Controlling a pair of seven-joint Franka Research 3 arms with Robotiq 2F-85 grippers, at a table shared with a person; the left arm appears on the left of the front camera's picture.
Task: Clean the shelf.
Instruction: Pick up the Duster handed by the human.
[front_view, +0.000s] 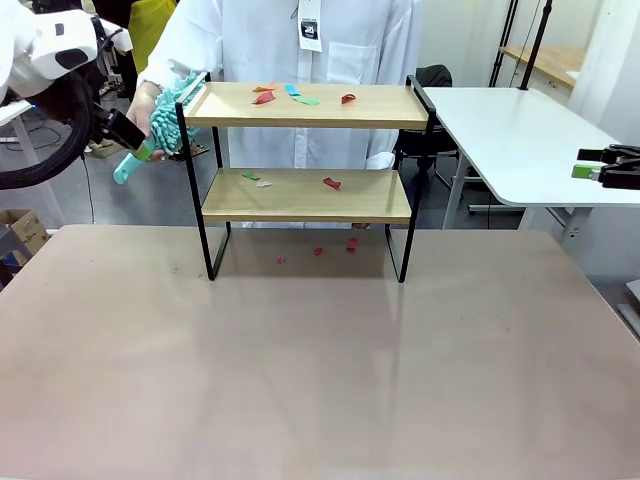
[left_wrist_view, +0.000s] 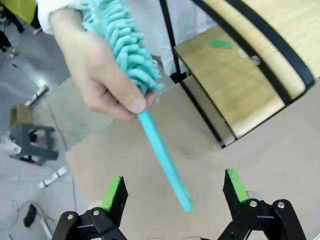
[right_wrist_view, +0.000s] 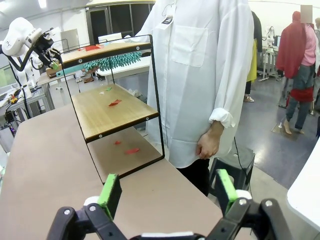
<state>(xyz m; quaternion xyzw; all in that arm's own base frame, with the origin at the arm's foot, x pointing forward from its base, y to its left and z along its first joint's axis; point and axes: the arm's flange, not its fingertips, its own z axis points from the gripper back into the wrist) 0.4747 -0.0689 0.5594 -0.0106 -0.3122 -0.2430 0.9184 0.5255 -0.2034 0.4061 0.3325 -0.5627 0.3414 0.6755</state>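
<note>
Left fingers wide by duster handle, shelf beyond; right fingers wide, shelf well apart.

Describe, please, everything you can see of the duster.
The duster is teal: a fluffy head of soft strands on a slim, smooth, plastic-looking handle. The person's hand grips it where head meets handle, tilted, head up beside the left end of the top board of the shelf. The handle's free end points at the gap between the open fingers of the left gripper, ungripped.
</note>
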